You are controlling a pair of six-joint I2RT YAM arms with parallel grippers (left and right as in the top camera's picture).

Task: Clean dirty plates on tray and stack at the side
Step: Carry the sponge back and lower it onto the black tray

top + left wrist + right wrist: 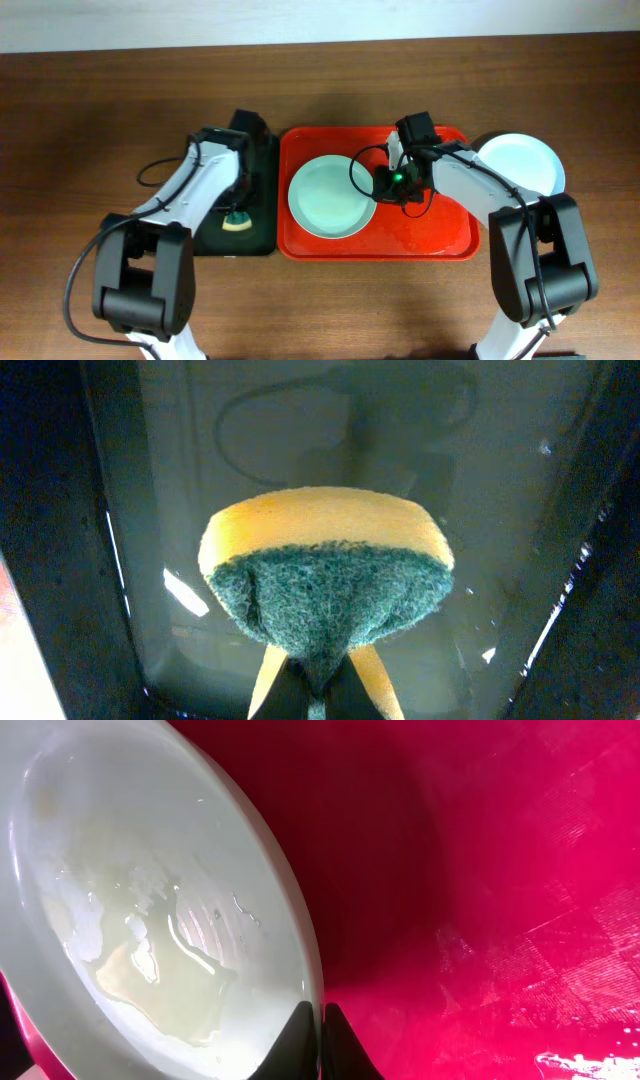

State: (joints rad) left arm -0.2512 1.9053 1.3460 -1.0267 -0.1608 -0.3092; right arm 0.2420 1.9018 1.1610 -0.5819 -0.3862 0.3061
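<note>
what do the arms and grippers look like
Both the left arm and right arm have white links between chunky black joint housings, with loose black cables looping alongside. A green light glows near the right wrist. Left gripper fingers look black; right gripper fingers taper to dark points.

Likely a lab: 2 robot arms, wooden table.

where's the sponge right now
Overhead view: the sponge is at left, pinched in the left gripper over the black tray, beside the red tray.
</note>
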